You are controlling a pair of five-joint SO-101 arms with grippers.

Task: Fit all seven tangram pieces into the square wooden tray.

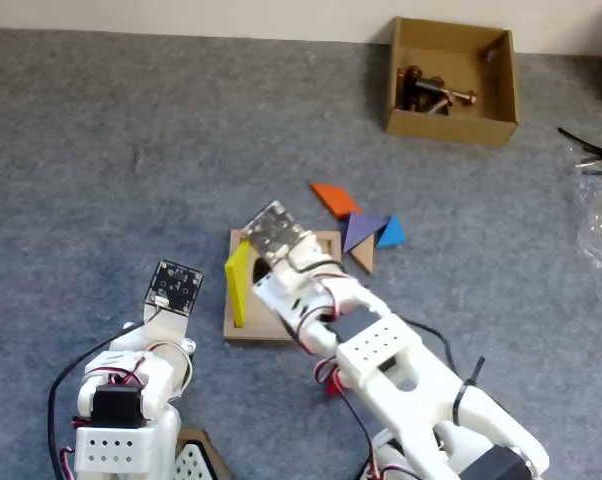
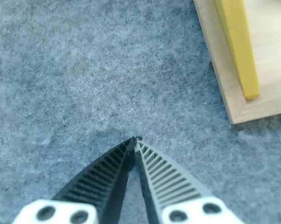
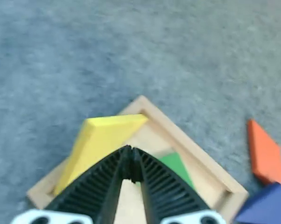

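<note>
My right arm (image 1: 411,375) is a white plastic shell, and one block of it is dotted with small round holes. My left arm (image 1: 121,410) is white too, with a black servo set in its middle. Thin black cables (image 1: 53,400) loop off both (red wires (image 1: 331,385) peep out at the joints). My left end effector (image 2: 136,140) has ribbed fingers (image 2: 103,172), one black and one greyer, on white mounts with dark screw holes. My right end effector (image 3: 129,163) is ribbed black.
</note>
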